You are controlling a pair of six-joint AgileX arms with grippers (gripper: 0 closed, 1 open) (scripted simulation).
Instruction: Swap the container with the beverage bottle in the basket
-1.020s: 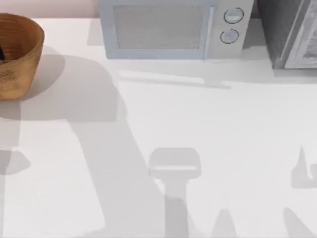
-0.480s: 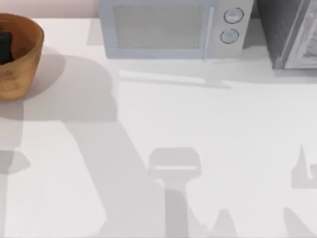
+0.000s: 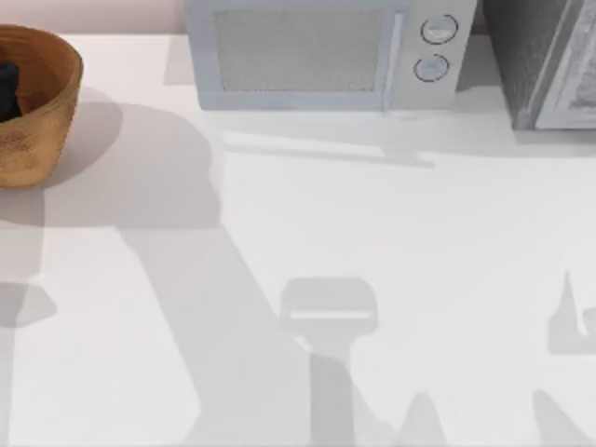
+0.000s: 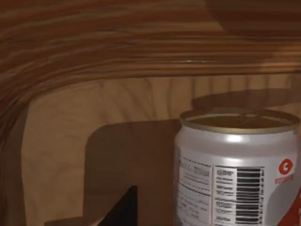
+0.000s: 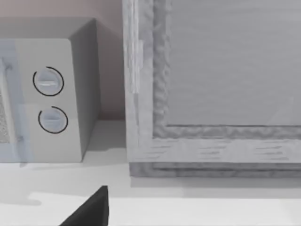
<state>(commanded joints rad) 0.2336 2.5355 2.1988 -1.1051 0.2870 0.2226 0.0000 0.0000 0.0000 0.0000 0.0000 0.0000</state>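
Left gripper (image 3: 7, 90) shifted slightly inside basket (image 3: 47, 102) (finger state unclear); beverage bottle (image 4: 237, 169) upright beside it.

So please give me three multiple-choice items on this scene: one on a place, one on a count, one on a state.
1. Where is the basket on the table?
A. far left
B. middle
C. far right

2. How many round knobs does the microwave have?
A. one
B. two
C. four

3. How does the can stand in the basket?
A. upright
B. on its side
C. upside down

Answers:
1 A, the top view shows it at the far left edge.
2 B, two knobs sit one above the other.
3 A, the left wrist view shows its gold top up.
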